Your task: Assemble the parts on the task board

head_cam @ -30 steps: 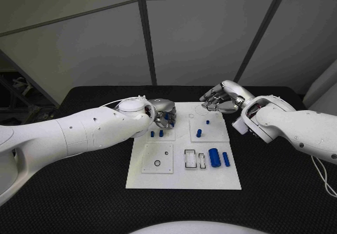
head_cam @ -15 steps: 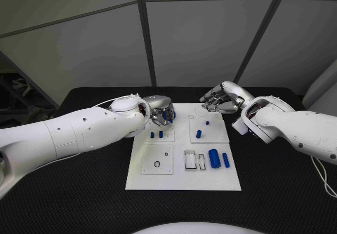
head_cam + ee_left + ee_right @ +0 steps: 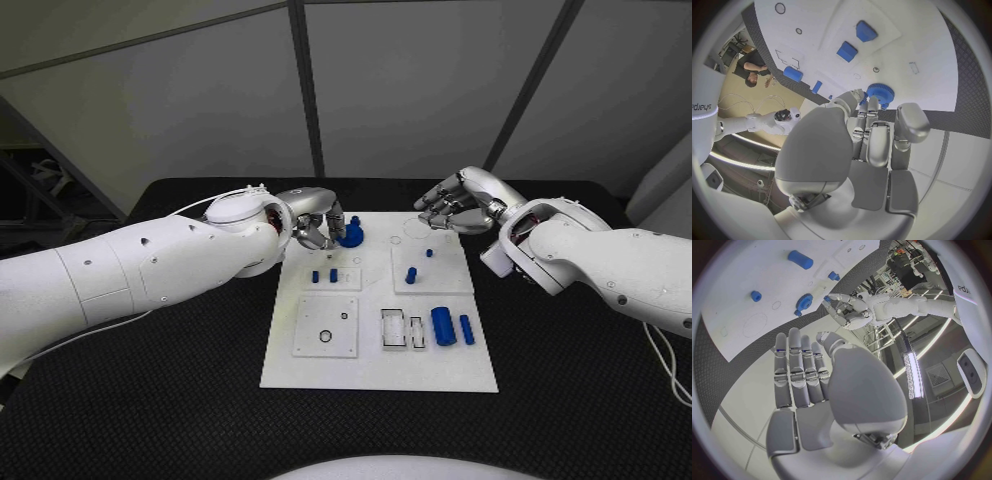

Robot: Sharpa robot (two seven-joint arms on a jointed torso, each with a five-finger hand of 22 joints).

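Left hand [image 3: 320, 226] is pinching a small blue piece beside the blue gear [image 3: 352, 236] over the task board's [image 3: 378, 372] far edge; right hand [image 3: 459, 208] hovers spread, holding nothing. A loose fingertip pinch could let it tilt and miss its spot.

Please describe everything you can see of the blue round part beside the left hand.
The blue round toothed part, like a small plastic gear, has a ribbed rim and a raised hub on top. It lies by the left hand's fingertips near the far edge of the white task board, near the board's left corner. It rests on the board.
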